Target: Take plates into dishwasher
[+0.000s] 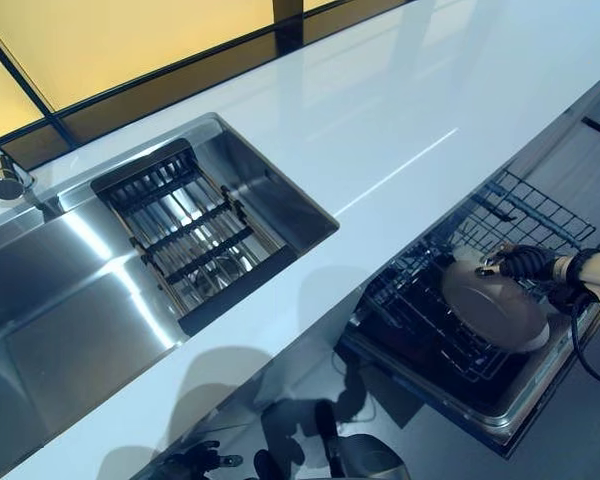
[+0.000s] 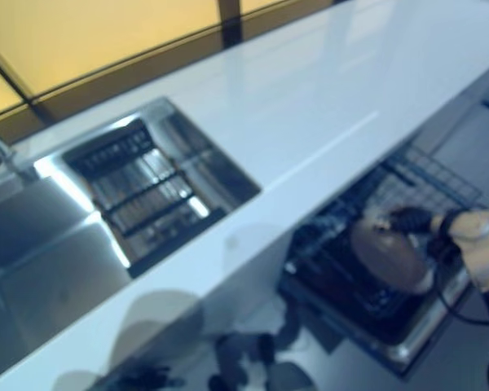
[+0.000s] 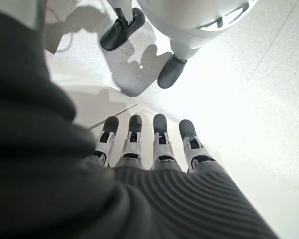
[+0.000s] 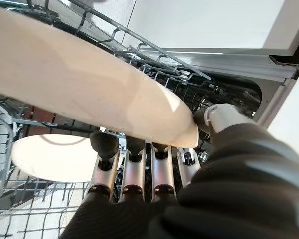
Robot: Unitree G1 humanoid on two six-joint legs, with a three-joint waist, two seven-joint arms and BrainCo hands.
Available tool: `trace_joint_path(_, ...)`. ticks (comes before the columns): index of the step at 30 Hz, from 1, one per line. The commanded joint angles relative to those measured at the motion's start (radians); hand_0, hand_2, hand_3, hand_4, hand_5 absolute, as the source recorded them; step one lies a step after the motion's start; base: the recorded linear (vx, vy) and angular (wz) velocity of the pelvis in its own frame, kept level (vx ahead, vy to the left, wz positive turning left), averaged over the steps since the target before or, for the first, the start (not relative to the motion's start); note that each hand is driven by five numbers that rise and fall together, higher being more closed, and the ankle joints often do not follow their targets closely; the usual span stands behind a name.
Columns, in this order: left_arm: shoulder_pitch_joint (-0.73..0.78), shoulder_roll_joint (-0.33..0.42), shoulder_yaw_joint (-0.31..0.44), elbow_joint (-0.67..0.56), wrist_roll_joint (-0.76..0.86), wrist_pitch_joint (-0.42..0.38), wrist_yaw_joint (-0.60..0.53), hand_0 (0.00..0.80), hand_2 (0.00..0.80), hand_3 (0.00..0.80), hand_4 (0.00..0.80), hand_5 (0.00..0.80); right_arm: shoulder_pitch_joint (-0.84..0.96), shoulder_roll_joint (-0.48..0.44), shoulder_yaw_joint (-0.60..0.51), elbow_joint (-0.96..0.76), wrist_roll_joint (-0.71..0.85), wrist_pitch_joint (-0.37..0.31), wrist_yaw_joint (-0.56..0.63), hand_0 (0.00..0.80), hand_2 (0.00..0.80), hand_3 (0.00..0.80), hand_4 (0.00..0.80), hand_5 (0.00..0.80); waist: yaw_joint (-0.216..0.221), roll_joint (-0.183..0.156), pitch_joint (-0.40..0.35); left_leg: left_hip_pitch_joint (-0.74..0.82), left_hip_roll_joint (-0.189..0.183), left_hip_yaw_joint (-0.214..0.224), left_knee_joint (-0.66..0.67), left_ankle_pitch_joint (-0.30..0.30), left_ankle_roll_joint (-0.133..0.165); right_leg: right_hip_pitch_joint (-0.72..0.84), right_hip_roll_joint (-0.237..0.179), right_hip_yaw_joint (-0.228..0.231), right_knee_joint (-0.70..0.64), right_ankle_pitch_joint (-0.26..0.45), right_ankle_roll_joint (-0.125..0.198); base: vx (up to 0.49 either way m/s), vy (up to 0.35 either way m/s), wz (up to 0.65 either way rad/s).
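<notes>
My right hand (image 1: pixel 525 262) is shut on a pale plate (image 1: pixel 495 305) and holds it tilted over the pulled-out dishwasher rack (image 1: pixel 540 215), below the counter's front edge. In the right wrist view the plate (image 4: pixel 89 84) sits between my fingers (image 4: pixel 134 169) and thumb (image 4: pixel 224 117), close above the rack's wires. A second pale plate (image 4: pixel 55 158) lies lower in the rack. My left hand (image 1: pixel 190 462) hangs low by the floor, and its wrist view shows its fingers (image 3: pixel 159 139) straight and empty.
A long white countertop (image 1: pixel 400 110) runs above the dishwasher. A steel sink (image 1: pixel 60 300) on the left holds a black drainer rack (image 1: pixel 195 235). A tap (image 1: pixel 0 175) stands at the far left edge.
</notes>
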Motion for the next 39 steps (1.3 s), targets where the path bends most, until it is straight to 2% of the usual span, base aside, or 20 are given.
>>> trace_joint_path(1, -0.072, 0.061, 0.023, 0.029, 0.009, 0.002, 0.007, 0.000, 0.000, 0.000, 0.000, 0.000, -0.111, 0.051, 0.040, 0.065, -0.050, -0.027, -0.028, 0.800, 0.800, 0.800, 0.800, 0.800, 0.021, -0.048, -0.034, 0.044, 0.030, -0.059, -0.001, -0.008, -0.037, 0.029, -0.114, -0.032, 0.004, -0.003, 0.123, -0.020, -0.005, 0.07)
trace_joint_path(12, -0.091, 0.054, 0.009, 0.027, -0.006, 0.007, 0.011, 0.000, 0.000, 0.000, 0.000, 0.000, -0.138, 0.109, 0.088, 0.122, -0.116, -0.026, -0.054, 0.800, 0.800, 0.800, 0.800, 0.800, 0.036, -0.035, -0.020, 0.039, 0.026, -0.073, -0.001, -0.006, -0.039, 0.029, -0.122, -0.040, 0.004, -0.003, 0.123, -0.007, -0.001, 0.01)
trace_joint_path(32, -0.111, 0.045, -0.048, -0.011, -0.040, 0.017, 0.007, 0.000, 0.000, 0.000, 0.000, 0.000, -0.135, 0.198, 0.162, 0.365, -0.278, -0.118, -0.144, 0.800, 0.800, 0.800, 0.800, 0.800, 0.079, 0.015, 0.008, 0.022, 0.014, -0.113, 0.003, 0.001, -0.039, 0.031, -0.143, -0.057, 0.004, -0.007, 0.124, -0.011, 0.004, 0.07)
trace_joint_path(39, -0.111, 0.046, -0.063, -0.043, -0.041, 0.027, 0.004, 0.000, 0.000, 0.000, 0.000, 0.000, -0.133, 0.186, 0.183, 0.394, -0.349, -0.132, -0.184, 0.800, 0.800, 0.800, 0.800, 0.800, 0.091, 0.023, 0.019, 0.014, 0.011, -0.127, 0.003, 0.006, -0.038, 0.027, -0.147, -0.060, 0.004, -0.003, 0.125, -0.006, 0.000, 0.01)
